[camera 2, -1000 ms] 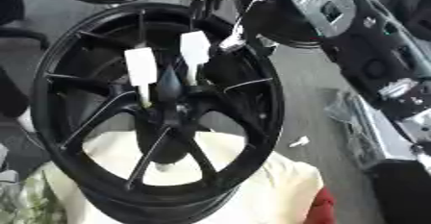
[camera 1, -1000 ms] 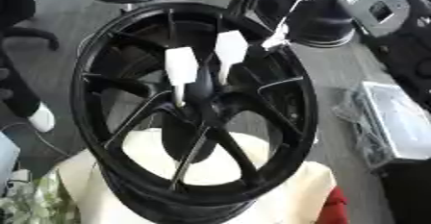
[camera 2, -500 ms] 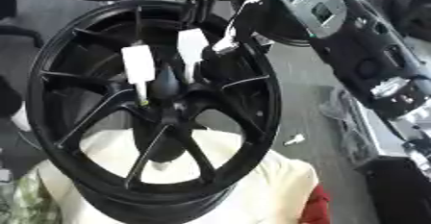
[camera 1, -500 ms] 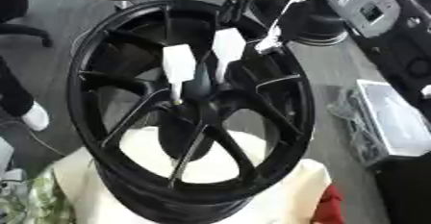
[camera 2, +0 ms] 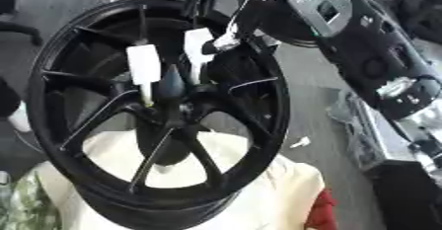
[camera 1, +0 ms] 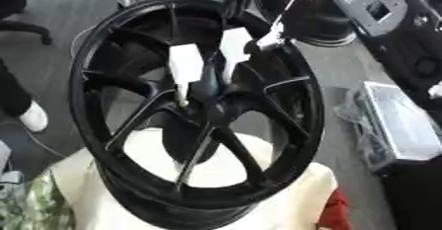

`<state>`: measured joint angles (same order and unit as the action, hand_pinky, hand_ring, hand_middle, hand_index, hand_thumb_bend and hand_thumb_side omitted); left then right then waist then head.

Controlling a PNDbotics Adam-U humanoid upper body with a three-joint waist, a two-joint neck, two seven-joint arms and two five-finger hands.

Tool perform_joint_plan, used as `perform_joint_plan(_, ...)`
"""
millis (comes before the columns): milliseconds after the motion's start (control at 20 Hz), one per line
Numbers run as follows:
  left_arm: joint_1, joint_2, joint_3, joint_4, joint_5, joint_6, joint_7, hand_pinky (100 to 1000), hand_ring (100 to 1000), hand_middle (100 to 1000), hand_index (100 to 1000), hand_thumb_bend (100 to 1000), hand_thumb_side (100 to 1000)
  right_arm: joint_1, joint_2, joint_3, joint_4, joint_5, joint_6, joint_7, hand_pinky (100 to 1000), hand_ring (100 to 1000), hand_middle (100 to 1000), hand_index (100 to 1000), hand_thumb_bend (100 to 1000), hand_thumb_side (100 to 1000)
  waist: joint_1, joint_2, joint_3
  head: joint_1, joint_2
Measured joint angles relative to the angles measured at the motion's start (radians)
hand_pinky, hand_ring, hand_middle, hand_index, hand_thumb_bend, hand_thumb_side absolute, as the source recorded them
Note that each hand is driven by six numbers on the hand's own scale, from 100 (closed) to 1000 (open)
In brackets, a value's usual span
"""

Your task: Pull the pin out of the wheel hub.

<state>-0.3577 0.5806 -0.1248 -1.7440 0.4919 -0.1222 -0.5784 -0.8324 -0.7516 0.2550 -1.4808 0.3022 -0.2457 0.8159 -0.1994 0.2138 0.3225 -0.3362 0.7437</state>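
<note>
Now the right hand [camera 2: 246, 7] is staying at the upper right of the black spoked wheel hub [camera 1: 199, 110], fingers unreadable; white-tagged pins [camera 1: 186, 66] remaining seated.

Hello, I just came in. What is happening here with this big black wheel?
The black wheel lies face up on a cream-coloured support. Two pins with white rectangular heads, the left pin and the right pin, stick out of the hub. The robot's right arm comes in from the upper right, and its right hand is at the wheel's upper rim, beside the right pin. Both pins are in place; whether the fingers touch one is unclear. The left hand is not visible.
</note>
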Motion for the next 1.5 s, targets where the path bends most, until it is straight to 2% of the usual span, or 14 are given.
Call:
perform_joint_plan(1050, 0.006, 0.000, -0.001, -0.006, -0.026, -0.011, -0.002, 845, 924, 859, 873, 110, 800, 0.024, 0.010, -0.016, 0.041, 0.013, -0.006, 0.002, 772, 746, 724, 827, 407, 421, -0.008, 0.024, 0.012, -0.014, -0.009)
perform_joint_plan(1500, 0.006, 0.000, -0.001, -0.006, -0.037, -0.017, -0.003, 847, 926, 856, 873, 107, 799, 0.024, 0.017, -0.023, 0.053, 0.010, -0.004, -0.011, 759, 720, 648, 773, 356, 388, -0.009, 0.028, 0.013, -0.018, -0.011)
